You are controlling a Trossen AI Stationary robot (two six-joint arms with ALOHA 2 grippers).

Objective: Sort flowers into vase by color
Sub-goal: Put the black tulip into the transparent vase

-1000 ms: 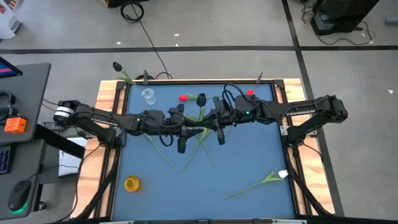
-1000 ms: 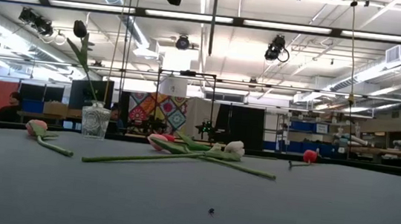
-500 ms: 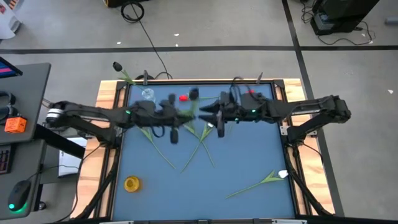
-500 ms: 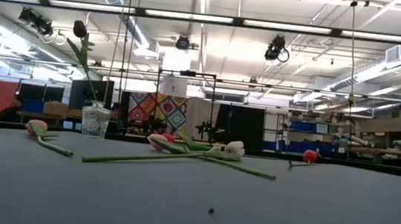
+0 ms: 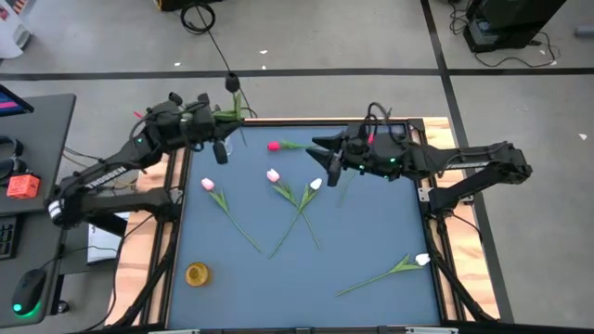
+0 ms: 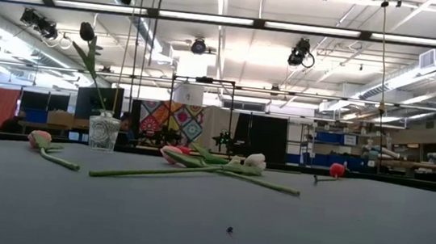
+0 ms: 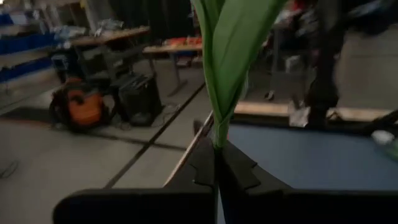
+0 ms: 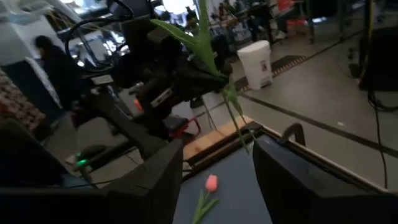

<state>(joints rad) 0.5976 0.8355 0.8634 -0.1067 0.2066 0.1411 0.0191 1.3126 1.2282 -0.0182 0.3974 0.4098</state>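
My left gripper (image 5: 223,116) is over the table's far-left corner, raised, shut on a tulip with a dark head (image 5: 232,82) and green leaves (image 7: 227,56). My right gripper (image 5: 320,156) hangs open over the far middle of the table, its fingers (image 8: 292,168) wide apart with nothing between them. A glass vase (image 6: 103,133) holding another dark tulip (image 6: 87,32) stands at the far left. Two red (image 5: 274,146), two pink (image 5: 208,184) (image 5: 272,174) and two white (image 5: 316,184) (image 5: 422,260) tulips lie flat on the blue mat. My left gripper pinches the tulip's stem where the leaves begin (image 7: 217,144) between its two shut fingers. The fingers are about level and lie across the stem. The tulip stands roughly upright and is lifted clear. Its leaves and head rise above the fingers, and its bare stem (image 8: 239,127) hangs below.
A small yellow vase (image 5: 196,274) stands near the front left. The mat has a wooden frame (image 5: 158,153) around it. A desk (image 5: 28,158) with gear stands left of the table. Bare mat lies across the near middle.
My left gripper has swung from the table's middle toward the far-left corner and risen, carrying the dark-headed tulip upright away from my right gripper. My right gripper has drawn back a little toward the far edge. The tulips on the mat have stayed put.
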